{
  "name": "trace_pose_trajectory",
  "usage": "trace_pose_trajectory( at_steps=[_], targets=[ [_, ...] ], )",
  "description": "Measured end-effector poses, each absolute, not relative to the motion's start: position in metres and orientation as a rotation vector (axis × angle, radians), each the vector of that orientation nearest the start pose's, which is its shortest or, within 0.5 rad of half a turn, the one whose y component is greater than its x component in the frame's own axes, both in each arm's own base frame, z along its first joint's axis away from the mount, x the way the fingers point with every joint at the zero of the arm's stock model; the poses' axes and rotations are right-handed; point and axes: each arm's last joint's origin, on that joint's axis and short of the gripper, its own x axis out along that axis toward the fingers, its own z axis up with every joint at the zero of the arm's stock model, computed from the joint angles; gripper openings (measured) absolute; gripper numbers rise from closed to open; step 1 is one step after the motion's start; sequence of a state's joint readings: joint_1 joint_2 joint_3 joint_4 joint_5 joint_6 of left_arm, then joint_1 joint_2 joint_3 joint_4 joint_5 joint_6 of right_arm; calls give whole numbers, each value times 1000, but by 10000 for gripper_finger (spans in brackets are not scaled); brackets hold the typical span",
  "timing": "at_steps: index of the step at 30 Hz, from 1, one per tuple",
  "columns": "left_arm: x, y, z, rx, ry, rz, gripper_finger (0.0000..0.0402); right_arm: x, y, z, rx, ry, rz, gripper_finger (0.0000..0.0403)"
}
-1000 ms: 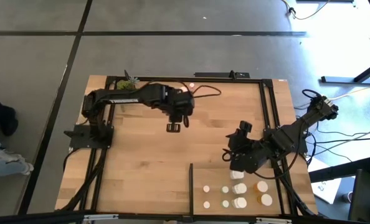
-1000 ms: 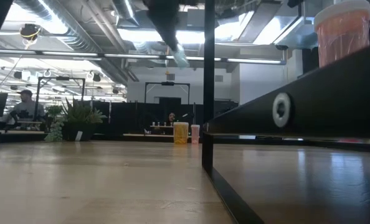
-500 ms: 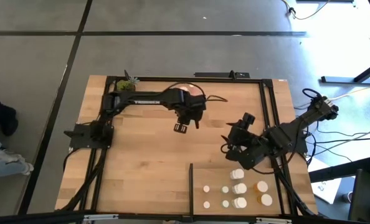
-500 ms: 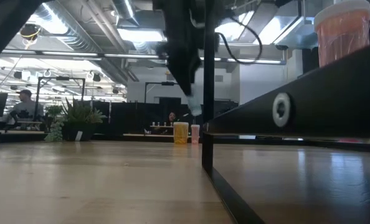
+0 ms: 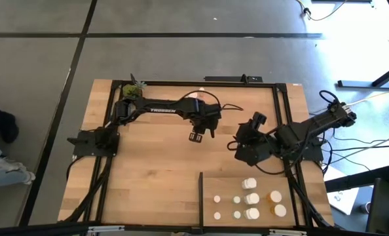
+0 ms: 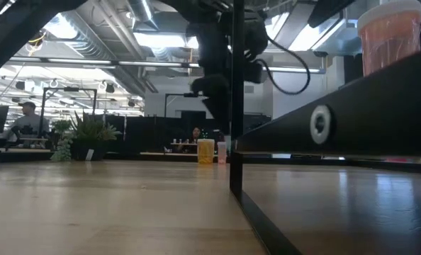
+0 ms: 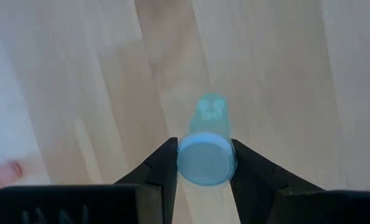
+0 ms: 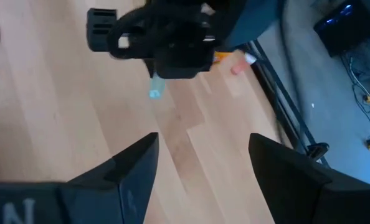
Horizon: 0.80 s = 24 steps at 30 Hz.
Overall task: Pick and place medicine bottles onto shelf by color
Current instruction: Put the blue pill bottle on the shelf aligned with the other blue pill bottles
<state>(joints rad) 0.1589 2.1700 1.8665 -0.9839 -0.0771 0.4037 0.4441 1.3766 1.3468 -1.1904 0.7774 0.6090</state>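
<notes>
Above the table's middle, the left gripper (image 7: 203,163) carries a seemingly greenish bottle (image 7: 205,149), next toward the shelf (image 5: 211,185); the right gripper (image 8: 200,163) waits open.

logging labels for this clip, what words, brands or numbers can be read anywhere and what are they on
"TROSSEN": white lettering on the left arm's forearm link, high view; small, only just legible.
Bottle in the left gripper: no label shows.
Bottles on the shelf: too small to read.
Right wrist view: pale marks at the picture's edge, cut off, unreadable.
</notes>
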Motion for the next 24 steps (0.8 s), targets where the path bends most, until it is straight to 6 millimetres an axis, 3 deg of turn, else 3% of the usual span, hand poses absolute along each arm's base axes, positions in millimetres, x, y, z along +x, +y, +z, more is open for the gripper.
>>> trace_pose_trajectory(
  at_steps=[12, 17, 24],
  targets=[
    [448, 70, 213, 326, 1253, -80, 109, 231, 87, 331, -136, 879, -537, 251],
    [452, 70, 222, 326, 1214, -68, 109, 231, 87, 331, -136, 879, -538, 251],
    [449, 67, 220, 293, 1249, -64, 109, 231, 88, 331, -122, 894, -518, 251]
  ],
)
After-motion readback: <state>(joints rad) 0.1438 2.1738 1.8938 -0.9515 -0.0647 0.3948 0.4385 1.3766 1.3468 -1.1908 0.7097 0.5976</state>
